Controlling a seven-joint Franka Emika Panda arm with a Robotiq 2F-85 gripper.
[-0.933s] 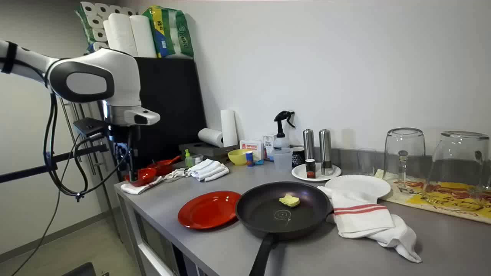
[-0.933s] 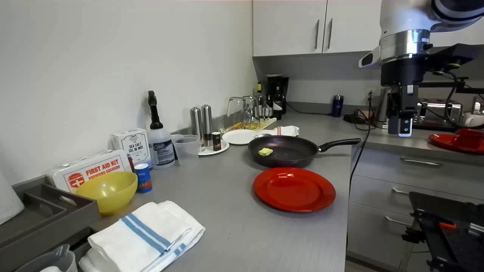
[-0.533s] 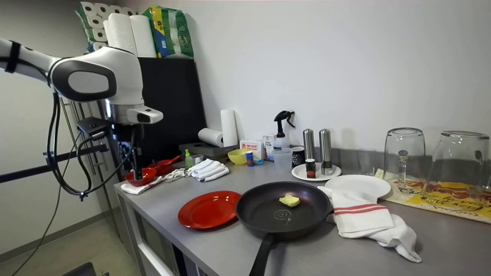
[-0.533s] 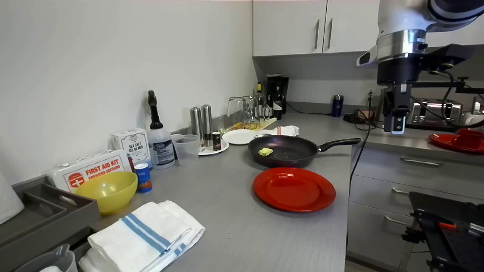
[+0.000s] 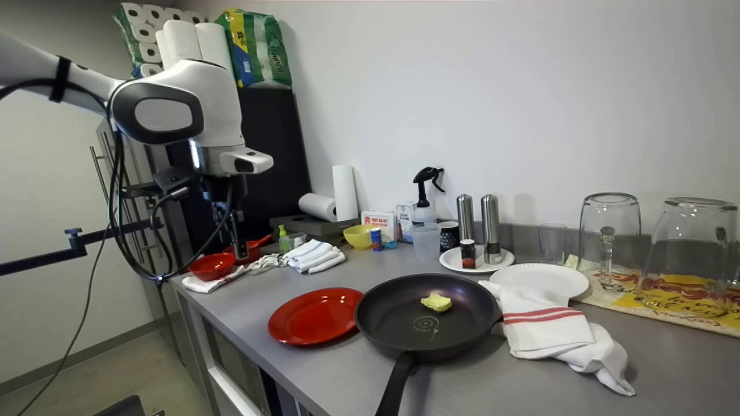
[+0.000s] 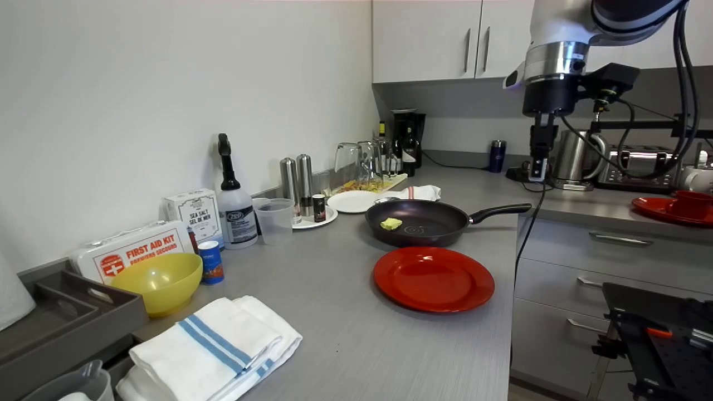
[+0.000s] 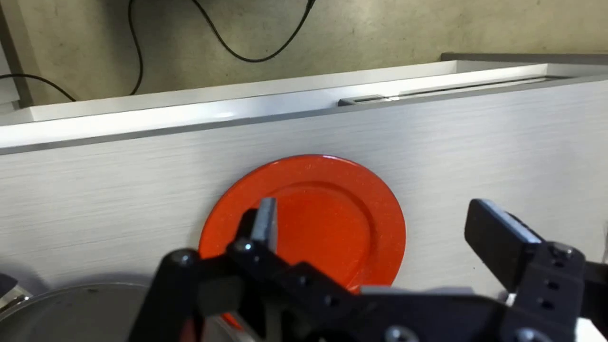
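As the arm [image 5: 173, 110] sweeps rightward, upper left in an exterior view, the jaws near the red plate [image 5: 315, 316], lower centre-left. They're spread wide, empty, clear of it!

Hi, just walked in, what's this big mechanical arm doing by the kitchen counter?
A robot arm has its gripper up in the air, jaws spread wide with nothing between them. The wrist view looks down on the nearby red plate, which sits on the counter. Beside it stands a black frying pan with a yellow piece lying in it. Neither plate nor pan is being touched.
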